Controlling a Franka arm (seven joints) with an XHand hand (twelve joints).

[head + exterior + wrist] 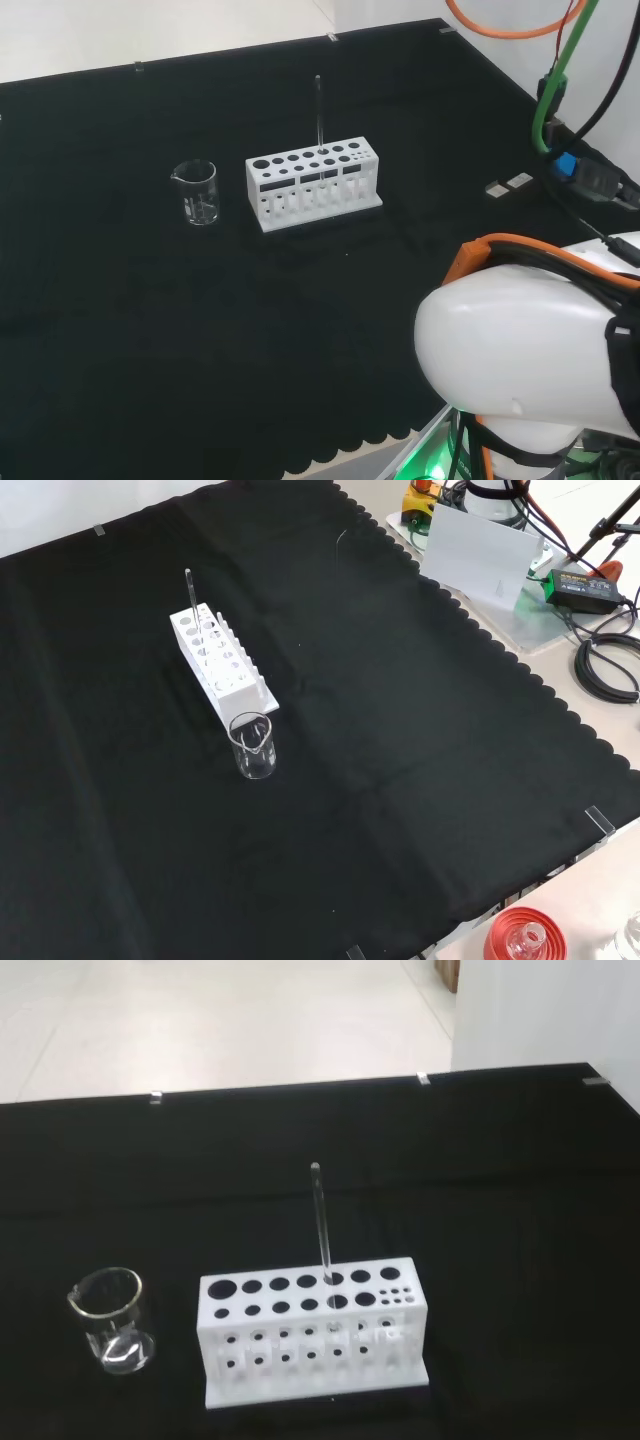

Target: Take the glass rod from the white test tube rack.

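The glass rod (318, 112) stands nearly upright in a hole of the back row of the white test tube rack (314, 183), which keeps it erect with its upper length free above the holes, where we judge a grasp from above would be easiest. A clear beaker (196, 192) stands near one end of the rack, apart from it, on the black-clothed worktop (150, 330). We cannot tell the state of the hand; the rod is as yet untouched.

Head, front and closer wrist views all share the white rack (314, 181).
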